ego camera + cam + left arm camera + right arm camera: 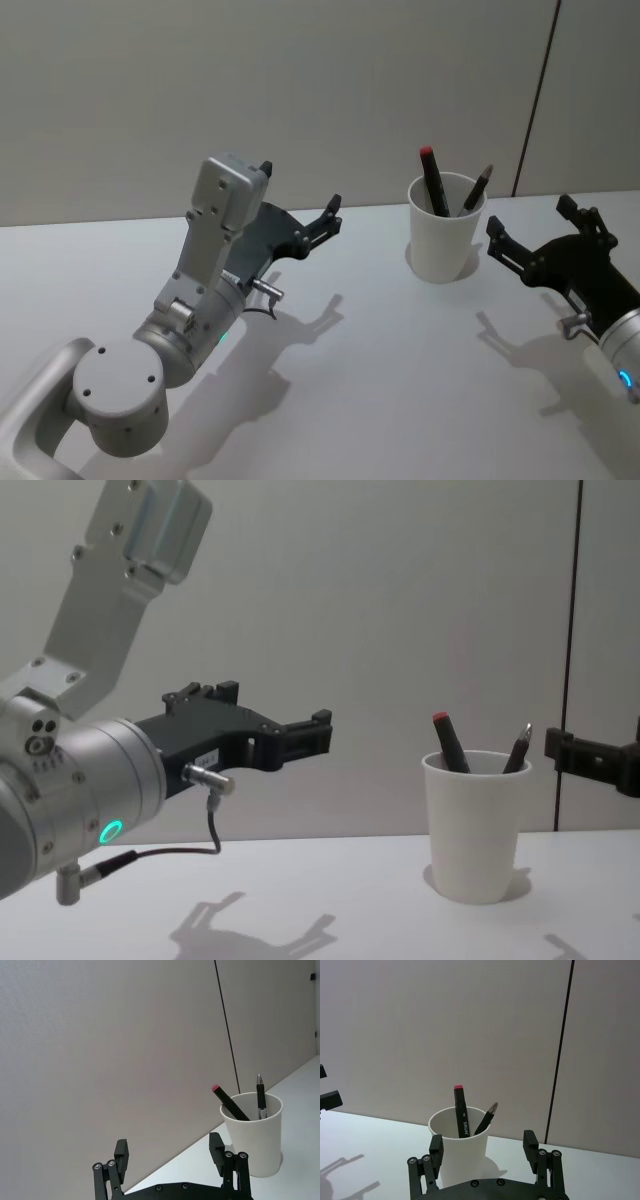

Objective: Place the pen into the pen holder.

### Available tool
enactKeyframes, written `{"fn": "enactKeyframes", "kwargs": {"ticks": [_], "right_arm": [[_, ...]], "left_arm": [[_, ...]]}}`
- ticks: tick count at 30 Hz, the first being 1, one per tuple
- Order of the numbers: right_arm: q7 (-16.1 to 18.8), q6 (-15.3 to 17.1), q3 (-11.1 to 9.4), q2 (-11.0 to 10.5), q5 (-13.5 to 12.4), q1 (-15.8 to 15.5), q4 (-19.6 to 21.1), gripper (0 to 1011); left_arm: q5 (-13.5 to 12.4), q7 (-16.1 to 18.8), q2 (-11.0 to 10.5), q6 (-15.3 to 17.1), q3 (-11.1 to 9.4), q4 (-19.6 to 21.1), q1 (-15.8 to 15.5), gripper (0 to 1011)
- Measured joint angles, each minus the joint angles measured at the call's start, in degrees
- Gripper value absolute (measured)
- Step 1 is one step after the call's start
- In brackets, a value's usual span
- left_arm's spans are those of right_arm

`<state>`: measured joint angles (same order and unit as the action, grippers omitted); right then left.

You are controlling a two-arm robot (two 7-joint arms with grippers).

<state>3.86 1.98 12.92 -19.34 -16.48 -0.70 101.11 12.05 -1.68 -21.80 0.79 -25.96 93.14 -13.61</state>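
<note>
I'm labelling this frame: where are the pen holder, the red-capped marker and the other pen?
pen holder (443,250): head view, front wall.
red-capped marker (432,179): head view, upper barrel.
other pen (479,187): head view, protruding shaft.

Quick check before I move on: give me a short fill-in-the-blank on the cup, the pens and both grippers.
1. The white paper cup holds ____ writing tools.
2. The marker leaning in it has a ____ cap end.
3. The left gripper and right gripper both have their fingers ____ and hold nothing.
4. The cup stands ____ on the table.

Missing words: two; red; open; upright
</note>
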Motion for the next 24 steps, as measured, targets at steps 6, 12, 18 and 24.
{"fn": "enactKeyframes", "kwargs": {"ticks": [6, 12, 18, 24], "right_arm": [[-0.05, 0.01, -0.02, -0.03, 0.02, -0.13, 0.11, 1002], [-0.05, 0.01, -0.02, 0.00, 0.02, -0.14, 0.13, 1002], [-0.05, 0.01, 0.01, 0.00, 0.02, -0.14, 0.13, 1002], [-0.04, -0.01, 0.02, 0.00, 0.02, -0.14, 0.13, 1002]], "left_arm": [[-0.57, 0.98, -0.11, -0.03, -0.11, 0.09, 0.04, 1003], [-0.58, 1.03, -0.12, -0.03, -0.11, 0.09, 0.04, 1003], [-0.59, 1.05, -0.10, -0.03, -0.11, 0.09, 0.03, 1003], [-0.58, 1.06, -0.10, -0.02, -0.09, 0.08, 0.02, 1003]]}}
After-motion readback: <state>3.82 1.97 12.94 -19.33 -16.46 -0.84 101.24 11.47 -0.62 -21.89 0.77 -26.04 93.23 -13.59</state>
